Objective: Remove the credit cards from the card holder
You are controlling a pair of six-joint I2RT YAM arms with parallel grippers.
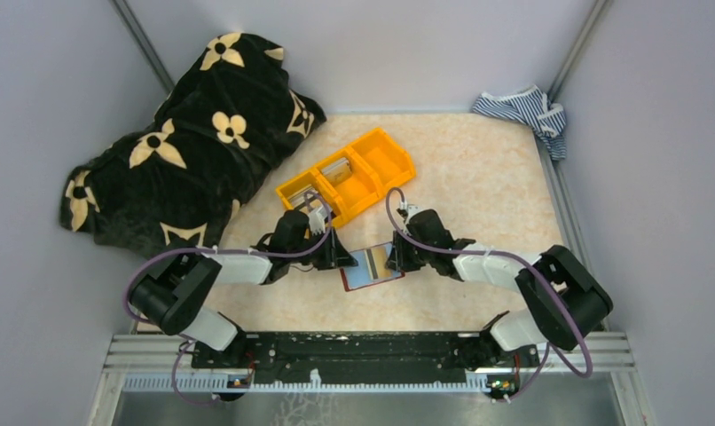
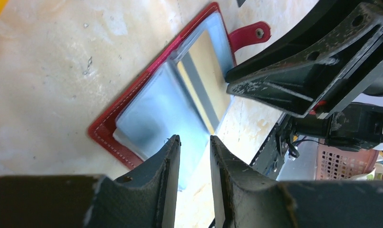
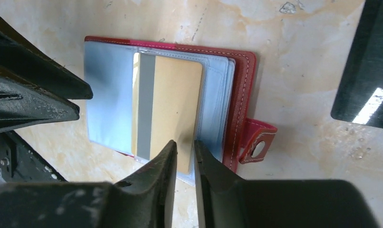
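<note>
The card holder (image 1: 372,267) lies open on the table between my two grippers, dark red with light blue pockets (image 3: 106,104) and a closing tab (image 3: 257,141). A beige credit card (image 3: 173,102) with a grey stripe sits in its inner pocket. My right gripper (image 3: 185,143) hovers over that card's near corner with its jaws a narrow gap apart and nothing clamped. At the holder's opposite edge, my left gripper (image 2: 195,140) stands open over the blue pocket (image 2: 156,107). A dark flat card-like piece (image 3: 365,71) lies on the table beyond the tab.
An orange three-compartment bin (image 1: 347,176) stands just behind the grippers, with pale flat things in two compartments. A black blanket with cream flowers (image 1: 190,146) is heaped at the back left. A striped cloth (image 1: 524,111) lies in the back right corner.
</note>
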